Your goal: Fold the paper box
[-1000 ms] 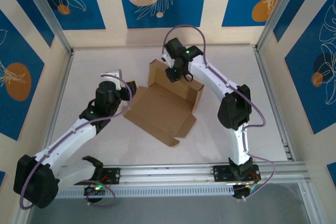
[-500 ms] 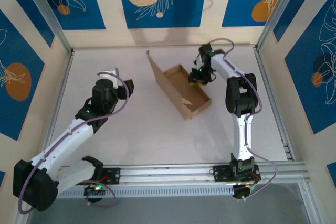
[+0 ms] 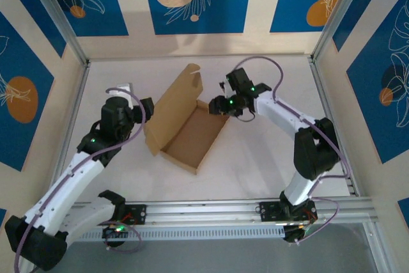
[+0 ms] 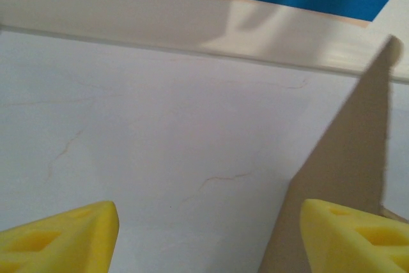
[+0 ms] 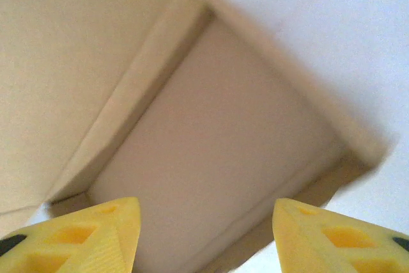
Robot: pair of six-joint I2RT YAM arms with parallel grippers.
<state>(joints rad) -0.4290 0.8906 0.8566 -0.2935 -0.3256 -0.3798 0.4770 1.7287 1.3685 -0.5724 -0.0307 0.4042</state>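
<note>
Top external view: the paper box point(image 3: 190, 135) lies at the middle of the table point(image 3: 249, 158), with its tray walls raised and its lid panel point(image 3: 171, 103) standing tilted along the tray's left side. The left gripper point(image 3: 146, 108) sits just outside the lid panel, fingers spread and empty. The right gripper point(image 3: 214, 105) hovers at the box's far right corner, fingers likewise apart and holding nothing. The step in hand appears to be opening the lid out. The next move likely is to set the box straight at the middle of the table with the lid still open.
</note>
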